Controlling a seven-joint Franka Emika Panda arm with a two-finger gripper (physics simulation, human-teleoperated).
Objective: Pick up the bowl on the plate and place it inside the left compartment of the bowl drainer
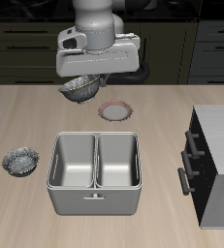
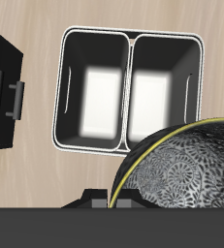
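The mottled silvery-grey bowl (image 1: 79,89) hangs tilted in the air, gripped at its rim by my gripper (image 1: 85,81), which is shut on it. In the wrist view the bowl (image 2: 186,170) fills the near field with a yellowish rim edge. The plate (image 1: 115,109), reddish-brown rimmed, lies bare on the table just beside and below the held bowl. The grey bowl drainer (image 1: 94,201) stands nearer the table's front edge; both of its wells (image 2: 129,92) are empty. The bowl is behind the drainer's back rim, above the table.
A second identical bowl (image 1: 20,161) rests on the table beside the drainer. A dark cabinet with bar handles (image 1: 215,160) stands on the drainer's other side, and it shows in the wrist view too (image 2: 1,92). Dark drawers line the back wall.
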